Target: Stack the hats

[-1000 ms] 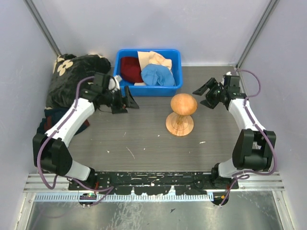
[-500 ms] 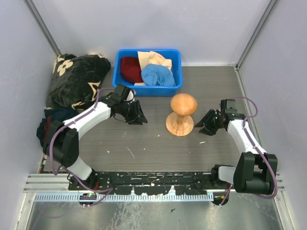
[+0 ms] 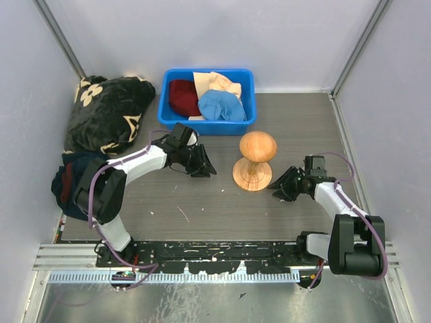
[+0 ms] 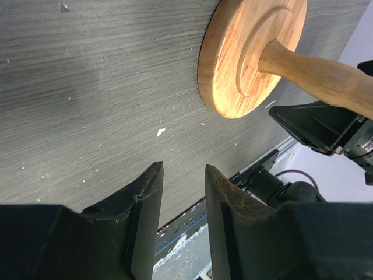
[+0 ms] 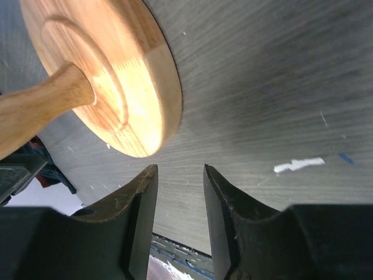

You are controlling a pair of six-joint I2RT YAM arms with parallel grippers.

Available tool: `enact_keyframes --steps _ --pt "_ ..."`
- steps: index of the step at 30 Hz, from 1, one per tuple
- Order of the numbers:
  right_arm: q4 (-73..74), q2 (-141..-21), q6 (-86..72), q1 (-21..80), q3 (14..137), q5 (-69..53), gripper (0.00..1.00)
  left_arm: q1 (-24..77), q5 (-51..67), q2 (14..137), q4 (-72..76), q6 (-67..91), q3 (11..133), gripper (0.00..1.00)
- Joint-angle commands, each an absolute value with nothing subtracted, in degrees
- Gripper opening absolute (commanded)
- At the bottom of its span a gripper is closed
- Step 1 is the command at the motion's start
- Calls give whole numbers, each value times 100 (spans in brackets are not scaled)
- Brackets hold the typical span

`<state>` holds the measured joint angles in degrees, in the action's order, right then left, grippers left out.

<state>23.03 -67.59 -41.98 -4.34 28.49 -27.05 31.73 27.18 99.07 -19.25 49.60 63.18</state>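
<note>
Three hats lie in the blue bin [image 3: 203,126] at the back: a dark red hat [image 3: 182,95], a light blue hat [image 3: 221,105] and a cream hat [image 3: 217,82]. A wooden mushroom-shaped stand [image 3: 254,161] is upright mid-table. My left gripper [image 3: 204,167] hovers low just left of the stand, partly open and empty; in its wrist view [image 4: 182,175] the stand's base [image 4: 233,64] lies ahead. My right gripper [image 3: 281,188] sits low just right of the stand, also partly open and empty [image 5: 180,175], with the base [image 5: 116,76] close in front.
A black blanket with cream flowers [image 3: 108,111] is heaped at the back left, a navy cloth with red trim [image 3: 71,178] below it. Grey walls close in on both sides. The arm bases and a metal rail [image 3: 215,256] line the near edge.
Both arms have swung inward and down toward the wooden stand from either side. Both pairs of jaws have narrowed from wide open to partly open.
</note>
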Motion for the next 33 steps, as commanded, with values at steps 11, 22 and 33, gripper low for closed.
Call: enact_keyframes --steps 11,22,33 --pt "411 -7557 -4720 -123 2487 -2811 33 3191 2570 10108 -1974 4870 6838 40" --pt "-177 -8194 -4885 -88 2617 -2916 31 2637 2160 9508 -3170 4195 7657 42" --pt "1233 -7227 -4297 -87 3558 -2600 61 1474 2098 10294 -3458 3666 9459 68"
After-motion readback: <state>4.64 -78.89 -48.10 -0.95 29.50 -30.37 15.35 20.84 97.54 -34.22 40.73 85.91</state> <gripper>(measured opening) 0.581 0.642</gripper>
